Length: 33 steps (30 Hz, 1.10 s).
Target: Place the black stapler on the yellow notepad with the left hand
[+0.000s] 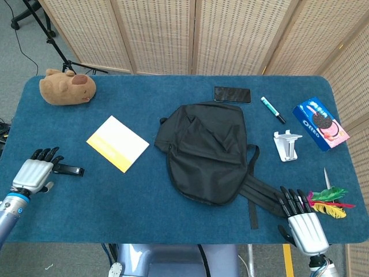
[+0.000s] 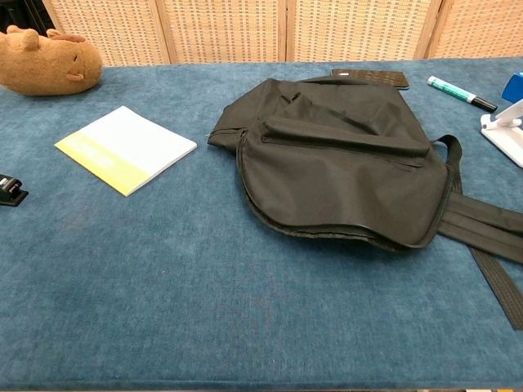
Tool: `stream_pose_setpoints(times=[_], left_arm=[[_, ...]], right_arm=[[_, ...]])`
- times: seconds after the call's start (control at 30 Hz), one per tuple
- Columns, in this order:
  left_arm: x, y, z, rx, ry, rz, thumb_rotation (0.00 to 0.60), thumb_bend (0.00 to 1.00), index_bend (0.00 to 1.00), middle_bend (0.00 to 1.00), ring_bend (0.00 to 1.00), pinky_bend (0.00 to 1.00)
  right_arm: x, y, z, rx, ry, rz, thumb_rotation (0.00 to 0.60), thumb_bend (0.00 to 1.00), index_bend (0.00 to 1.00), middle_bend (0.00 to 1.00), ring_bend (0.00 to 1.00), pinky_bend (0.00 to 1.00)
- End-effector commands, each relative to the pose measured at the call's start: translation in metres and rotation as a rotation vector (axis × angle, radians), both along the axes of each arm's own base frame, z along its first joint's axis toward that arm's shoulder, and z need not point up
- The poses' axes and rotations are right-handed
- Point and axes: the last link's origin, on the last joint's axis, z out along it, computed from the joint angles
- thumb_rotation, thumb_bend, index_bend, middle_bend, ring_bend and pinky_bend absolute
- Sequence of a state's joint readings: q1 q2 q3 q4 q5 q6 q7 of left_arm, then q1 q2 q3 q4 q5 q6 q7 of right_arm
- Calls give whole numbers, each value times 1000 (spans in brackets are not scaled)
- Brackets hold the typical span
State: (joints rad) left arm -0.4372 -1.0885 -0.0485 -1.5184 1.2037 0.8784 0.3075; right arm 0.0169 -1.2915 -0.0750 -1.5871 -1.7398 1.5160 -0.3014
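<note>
The black stapler lies flat on the blue table, left of the yellow notepad. Only its end shows at the left edge of the chest view, stapler, with the notepad to its right. My left hand hovers just left of the stapler, fingers spread toward it, holding nothing. Whether the fingertips touch it is unclear. My right hand rests open at the front right edge, beside the bag strap.
A black bag fills the table's middle. A plush toy sits at the back left. A phone, marker, white stand, Oreo box and feathers lie to the right.
</note>
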Motion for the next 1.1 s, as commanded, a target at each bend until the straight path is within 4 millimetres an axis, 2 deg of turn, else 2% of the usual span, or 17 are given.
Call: stream_pose_setpoints(times=[0.03, 0.27, 0.7, 0.87, 1.1], left_arm=[[-7, 2, -5, -1, 0, 16, 600, 315, 205, 9, 2, 77], [-12, 5, -20, -17, -14, 26, 600, 319, 213, 14, 8, 77], [-9, 3, -37, -21, -44, 10, 600, 339, 248, 41, 30, 77], [-9, 1, -41, -10, -44, 2, 600, 362, 311, 101, 75, 101], [-9, 3, -49, 35, -51, -19, 600, 427, 474, 244, 189, 192]], right_arm=[[0, 0, 0, 1, 2, 1, 600, 337, 68, 0, 0, 0], [0, 0, 0, -2, 3, 0, 600, 337, 67, 0, 0, 0], [0, 0, 1, -4, -1, 1, 600, 337, 67, 0, 0, 0], [0, 0, 2, -7, -2, 0, 600, 337, 67, 0, 0, 0], [0, 0, 3, -11, -3, -2, 600, 337, 67, 0, 0, 0]])
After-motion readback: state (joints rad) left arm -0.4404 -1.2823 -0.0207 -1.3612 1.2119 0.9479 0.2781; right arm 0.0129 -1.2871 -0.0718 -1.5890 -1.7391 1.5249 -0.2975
